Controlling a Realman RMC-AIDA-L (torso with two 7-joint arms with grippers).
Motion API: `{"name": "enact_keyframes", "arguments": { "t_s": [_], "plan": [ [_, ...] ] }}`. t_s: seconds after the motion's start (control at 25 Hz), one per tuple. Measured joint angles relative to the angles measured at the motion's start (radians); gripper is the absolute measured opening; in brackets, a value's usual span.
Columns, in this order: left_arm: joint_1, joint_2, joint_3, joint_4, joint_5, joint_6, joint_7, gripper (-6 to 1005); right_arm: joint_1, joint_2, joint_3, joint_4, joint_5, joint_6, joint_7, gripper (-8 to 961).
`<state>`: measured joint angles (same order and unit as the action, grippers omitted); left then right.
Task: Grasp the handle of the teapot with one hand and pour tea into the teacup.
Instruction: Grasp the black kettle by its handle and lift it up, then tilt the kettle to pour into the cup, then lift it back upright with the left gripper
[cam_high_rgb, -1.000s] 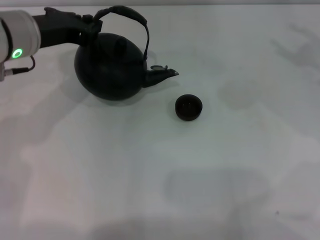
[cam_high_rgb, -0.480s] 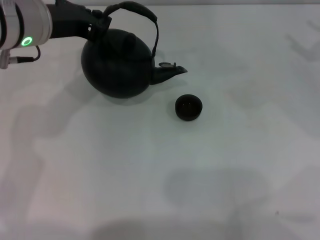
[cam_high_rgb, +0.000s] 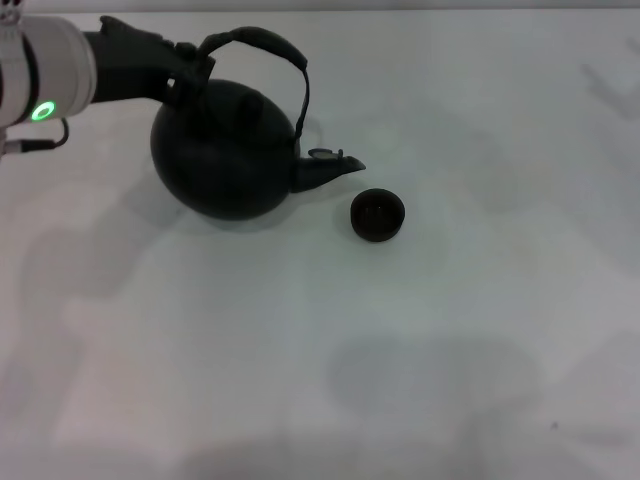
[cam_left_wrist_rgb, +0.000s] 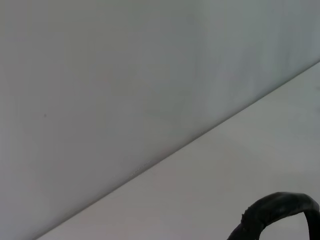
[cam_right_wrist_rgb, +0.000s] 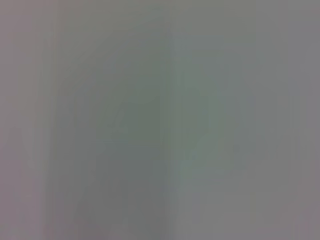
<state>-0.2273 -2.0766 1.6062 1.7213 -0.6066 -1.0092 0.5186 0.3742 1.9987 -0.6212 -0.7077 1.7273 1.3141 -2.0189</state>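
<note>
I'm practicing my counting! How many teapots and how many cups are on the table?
Teapot: 1
Teacup: 1
Total: 2 things, both black.

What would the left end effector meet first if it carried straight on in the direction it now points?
It is already at the handle; beyond that, the left end effector would probably meet the teapot's body or lid, though depth is unclear.

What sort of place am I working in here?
Probably a bare test bench, not a kitchen: a plain white table, a blank wall, and only a teapot and teacup set out.
</note>
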Motion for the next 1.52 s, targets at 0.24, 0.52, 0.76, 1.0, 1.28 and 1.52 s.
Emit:
{"name": "enact_keyframes", "arguments": {
  "t_s": [0.24,0.52,0.76,1.0,1.28,1.52],
  "plan": [
    [0.029,0.002,0.009,0.038,0.0,-0.031,0.004,167,0.0,0.002,0.0,0.001,0.0,-0.002,0.011,871],
    [0.018,0.002,0.011,0.049,0.001,-0.077,0.006,166,0.008,0.003,0.0,0.006,0.0,-0.014,0.019,871],
    [-0.012,0.001,0.004,0.058,0.01,-0.12,0.001,165,0.009,0.003,0.0,0.009,0.0,-0.023,0.014,871],
    [-0.067,0.001,0.008,0.061,0.07,-0.178,-0.04,164,0.012,0.003,-0.002,0.009,0.0,-0.025,0.011,871],
    [-0.12,0.001,0.009,0.061,0.096,-0.227,-0.061,162,0.018,0.003,-0.009,0.008,0.0,-0.046,0.003,870],
    [-0.171,0.001,0.013,0.058,0.155,-0.284,-0.087,161,0.027,0.003,-0.012,0.008,-0.002,-0.058,-0.001,871]
  ]
}}
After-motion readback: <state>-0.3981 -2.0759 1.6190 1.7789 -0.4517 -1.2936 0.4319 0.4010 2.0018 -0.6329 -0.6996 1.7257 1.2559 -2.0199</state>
